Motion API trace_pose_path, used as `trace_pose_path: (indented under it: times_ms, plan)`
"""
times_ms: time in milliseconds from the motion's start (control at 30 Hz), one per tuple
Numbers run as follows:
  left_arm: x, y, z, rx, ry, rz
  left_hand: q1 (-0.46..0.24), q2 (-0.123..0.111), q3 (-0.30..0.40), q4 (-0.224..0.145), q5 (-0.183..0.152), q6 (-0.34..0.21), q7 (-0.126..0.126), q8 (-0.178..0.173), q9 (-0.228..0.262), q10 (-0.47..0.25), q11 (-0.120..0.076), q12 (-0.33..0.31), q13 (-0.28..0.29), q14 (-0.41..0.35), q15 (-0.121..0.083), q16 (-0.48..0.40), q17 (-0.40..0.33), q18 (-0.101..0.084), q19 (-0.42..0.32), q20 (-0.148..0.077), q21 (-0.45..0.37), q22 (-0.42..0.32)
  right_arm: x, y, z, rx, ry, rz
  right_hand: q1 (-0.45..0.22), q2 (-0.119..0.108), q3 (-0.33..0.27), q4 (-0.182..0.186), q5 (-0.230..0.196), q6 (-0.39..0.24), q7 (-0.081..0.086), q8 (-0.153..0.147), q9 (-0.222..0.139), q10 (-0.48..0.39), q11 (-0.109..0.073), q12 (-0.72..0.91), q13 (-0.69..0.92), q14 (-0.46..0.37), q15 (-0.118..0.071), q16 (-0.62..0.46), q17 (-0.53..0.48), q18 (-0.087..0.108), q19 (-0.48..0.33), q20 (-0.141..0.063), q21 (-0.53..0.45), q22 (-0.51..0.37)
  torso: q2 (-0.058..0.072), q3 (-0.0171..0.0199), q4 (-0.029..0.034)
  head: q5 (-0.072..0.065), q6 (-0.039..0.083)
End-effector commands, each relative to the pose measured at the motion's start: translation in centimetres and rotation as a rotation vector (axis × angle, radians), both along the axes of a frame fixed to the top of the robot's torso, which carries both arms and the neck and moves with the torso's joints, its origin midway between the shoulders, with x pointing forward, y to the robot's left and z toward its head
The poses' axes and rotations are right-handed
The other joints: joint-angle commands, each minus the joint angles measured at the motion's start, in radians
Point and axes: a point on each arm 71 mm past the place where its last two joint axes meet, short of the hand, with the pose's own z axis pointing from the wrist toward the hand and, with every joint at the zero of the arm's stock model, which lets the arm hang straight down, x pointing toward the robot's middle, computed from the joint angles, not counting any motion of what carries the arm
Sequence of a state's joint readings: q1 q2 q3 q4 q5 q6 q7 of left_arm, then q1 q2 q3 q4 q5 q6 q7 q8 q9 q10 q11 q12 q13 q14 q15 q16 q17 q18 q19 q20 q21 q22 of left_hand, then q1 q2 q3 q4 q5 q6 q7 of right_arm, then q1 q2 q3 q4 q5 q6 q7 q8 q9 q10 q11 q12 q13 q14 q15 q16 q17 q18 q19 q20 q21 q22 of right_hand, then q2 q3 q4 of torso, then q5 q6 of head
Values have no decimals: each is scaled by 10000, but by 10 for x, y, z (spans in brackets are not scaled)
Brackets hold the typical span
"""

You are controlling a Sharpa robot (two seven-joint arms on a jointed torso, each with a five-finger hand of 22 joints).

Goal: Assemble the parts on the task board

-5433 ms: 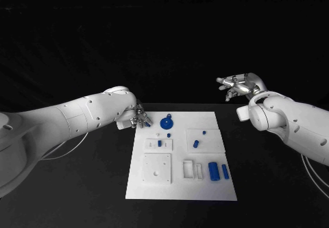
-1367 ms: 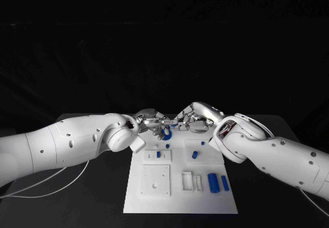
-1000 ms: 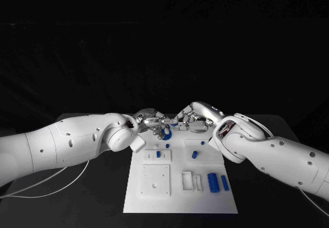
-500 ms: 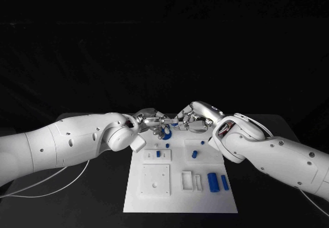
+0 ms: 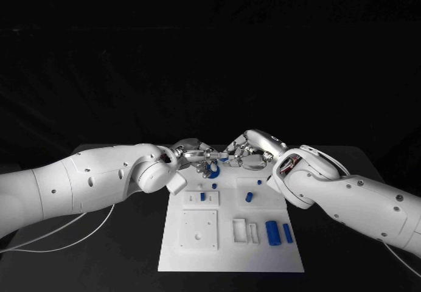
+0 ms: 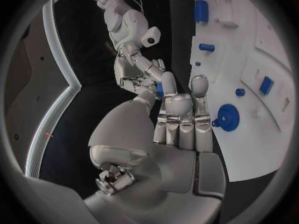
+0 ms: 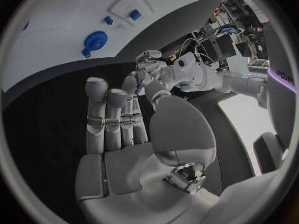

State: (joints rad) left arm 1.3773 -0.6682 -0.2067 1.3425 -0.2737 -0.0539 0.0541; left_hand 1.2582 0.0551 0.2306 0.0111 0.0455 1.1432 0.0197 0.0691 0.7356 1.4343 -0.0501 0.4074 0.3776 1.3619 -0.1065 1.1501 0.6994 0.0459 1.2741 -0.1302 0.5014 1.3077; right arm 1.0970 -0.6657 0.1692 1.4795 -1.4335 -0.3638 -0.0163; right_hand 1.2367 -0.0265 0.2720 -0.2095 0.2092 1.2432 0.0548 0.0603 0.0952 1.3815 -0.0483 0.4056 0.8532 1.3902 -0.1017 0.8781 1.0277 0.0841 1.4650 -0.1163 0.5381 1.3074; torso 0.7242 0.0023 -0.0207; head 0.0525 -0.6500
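A: Head view first. Where are the hands?
B: Left hand (image 5: pixel 191 155) and right hand (image 5: pixel 246 155) meet fingertip to fingertip over the 12 o'clock end of the task board (image 5: pixel 230 258). A small blue part (image 5: pixel 222 159) sits between them, probably a hand-to-hand pass to re-grip it.
A: Who's holding it?
B: Cannot tell for either hand.
A: Count on the board?
B: One blue gear (image 5: pixel 213 174) just below the hands, two long blue pieces (image 5: pixel 273 234) at 5 o'clock, and about four small ones mid-board.
A: Left wrist view?
B: Left fingers are bent, their tips at the part, with the right hand's fingers curled around it. The grip isn't clear. One gear and five smaller pieces are on the board.
A: Right wrist view?
B: Right fingers are bent too, with the part at the left hand's fingertips. Still no clear holder. One gear, two small pieces beside it.
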Motion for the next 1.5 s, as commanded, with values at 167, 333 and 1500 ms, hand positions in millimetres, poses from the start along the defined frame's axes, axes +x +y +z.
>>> trace_pose_path:
  times_ms: [167, 333, 1500]
  plan:
    - [1, 0, 2, -209, 174, 91, -247, -13, -388, 184, 30, 89, -9, -12, -764, -92, -18, 3, 28, -67, -17, -76, -58, -58, -31, 15, -92, 178, -1, 2, -3, -63, 195, 173, -63, -10, -93, 2, 67, 440, -307, 41, 1138, 63, -40, -46, 28, 85, 9, 99, 54, -211, 461, -59, 108, 647, -2, -6, 0, -11, -9]
    - [2, 1, 1, -254, 222, 136, -523, -130, -679, 359, 28, 156, -8, -11, -900, -82, -19, -1, 26, -73, -20, -80, -67, -66, -24, 9, -99, 180, -1, 1, -3, -98, 234, 137, -57, -10, -134, 5, 88, 442, -312, 36, 1168, 71, -43, -57, 40, 84, 5, 104, 84, -222, 458, -66, 150, 654, -1, -5, 4, -13, -12]
    - [3, 7, 0, -187, 446, 38, -807, -379, -561, -60, 67, 290, -61, 48, -810, -173, -34, 129, 62, -103, -13, -2, -167, -48, -12, 41, -137, 190, 2, -4, -6, -272, 368, 12, -41, -5, -189, -10, 106, 456, -314, 35, 1172, 78, -45, -89, 74, 90, 5, 105, 153, -216, 447, -69, 190, 653, 0, -7, 4, -47, -31]
